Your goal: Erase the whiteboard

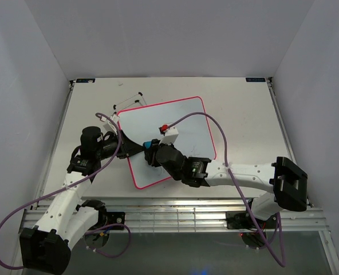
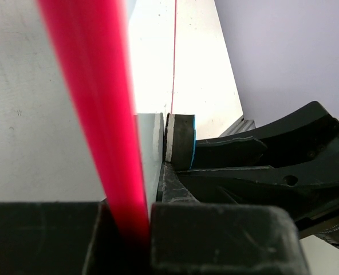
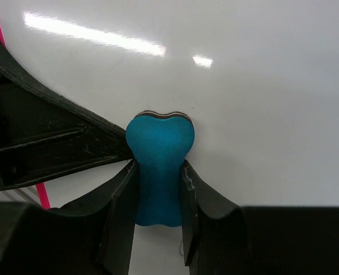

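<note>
Whiteboard (image 1: 186, 123) sits tilted at centre frame on the bench (image 1: 244, 103). Right hand (image 1: 152, 150) grips the blue eraser (image 3: 160, 157), felt pressed to the board's lower-left area. Left hand (image 1: 129, 150) is clamped on the pink frame at the board's left edge.

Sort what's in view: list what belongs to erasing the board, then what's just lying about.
In use:
whiteboard, its edge clamped by the left gripper
blue eraser, held by the right gripper

Lying about:
clear stand behind the board
</note>
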Controlling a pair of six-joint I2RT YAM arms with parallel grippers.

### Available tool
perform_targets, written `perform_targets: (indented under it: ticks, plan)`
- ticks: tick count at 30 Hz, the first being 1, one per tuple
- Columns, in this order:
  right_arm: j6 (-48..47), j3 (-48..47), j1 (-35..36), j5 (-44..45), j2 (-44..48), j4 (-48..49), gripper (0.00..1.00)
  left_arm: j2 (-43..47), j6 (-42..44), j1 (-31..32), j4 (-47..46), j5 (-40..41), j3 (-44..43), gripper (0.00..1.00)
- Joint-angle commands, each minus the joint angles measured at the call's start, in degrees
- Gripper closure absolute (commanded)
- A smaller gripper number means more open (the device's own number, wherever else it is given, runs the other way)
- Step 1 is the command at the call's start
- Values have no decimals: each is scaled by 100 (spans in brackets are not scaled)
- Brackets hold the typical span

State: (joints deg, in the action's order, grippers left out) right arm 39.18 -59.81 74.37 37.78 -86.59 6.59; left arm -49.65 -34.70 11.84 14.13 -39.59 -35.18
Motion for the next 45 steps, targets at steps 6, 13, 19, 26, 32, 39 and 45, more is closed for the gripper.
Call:
perform_targets:
  ticks: [6,13,19,26,32,39,45]
  plan:
    - [775,741,298,-404,-157,-930,92,16,851,170,371,215,46,100]
    - [1056,2341,-773,-202,888,-1185,92,-10,859,179,354,154,55,100]
    - [821,3379,-1600,-236,1635,-1030,92,-27,851,179,327,101,46,100]
    - [-638,2985,-776,-992,1462,1238,92,-194,815,196,274,-57,64,100]
    - [-1534,1860,296,-948,592,2223,92,-361,780,284,301,-22,46,100]
    - [-1940,1234,597,-642,-52,2268,92,-879,640,284,265,-181,55,100]
    - [-1380,2727,-534,-710,712,1970,92,-1038,640,284,301,-189,29,100]
